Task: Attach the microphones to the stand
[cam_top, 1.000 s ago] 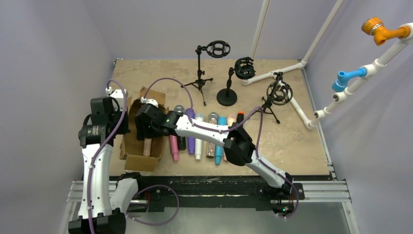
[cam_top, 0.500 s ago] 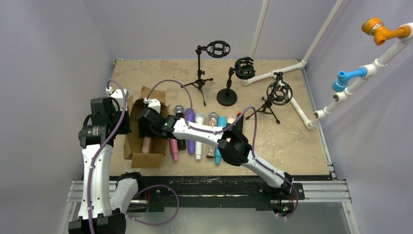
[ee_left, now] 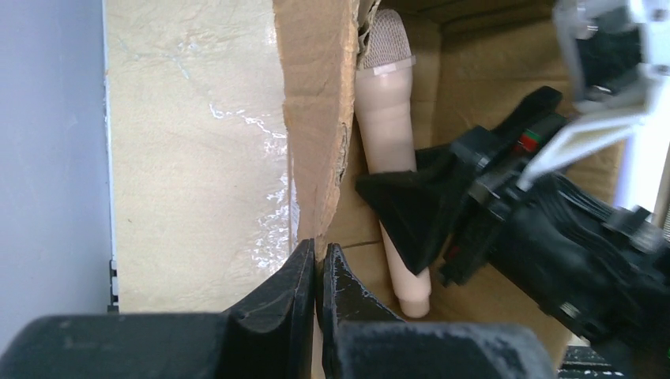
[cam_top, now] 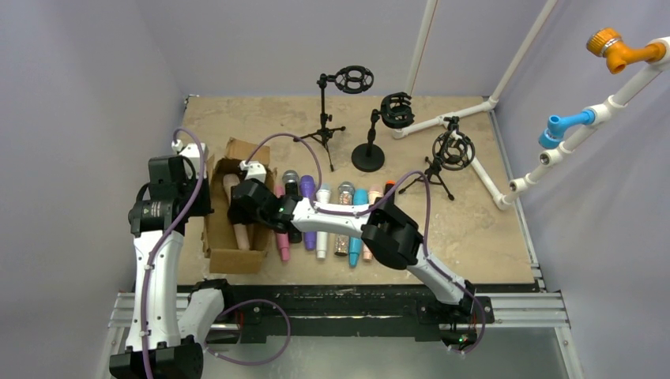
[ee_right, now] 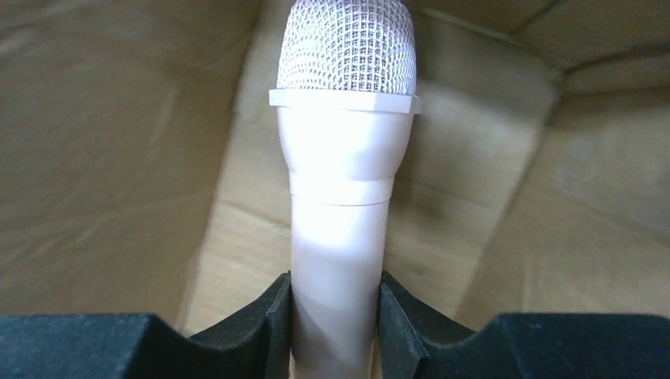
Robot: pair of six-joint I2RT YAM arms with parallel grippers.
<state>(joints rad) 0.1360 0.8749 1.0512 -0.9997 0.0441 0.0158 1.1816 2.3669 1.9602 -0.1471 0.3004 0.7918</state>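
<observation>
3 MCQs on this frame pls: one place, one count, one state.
1. Where is the peach microphone?
A in the cardboard box
B clipped on a stand
C among the row of others

2. How many stands are set up?
A two
B three
C five

3. The right tool is:
A open above the box
B closed around the peach microphone
C gripping a stand

Answers:
1 A, it lies on the box floor.
2 B, three stand at the far side.
3 B, the wrist view shows its handle pinched from both sides.
</observation>
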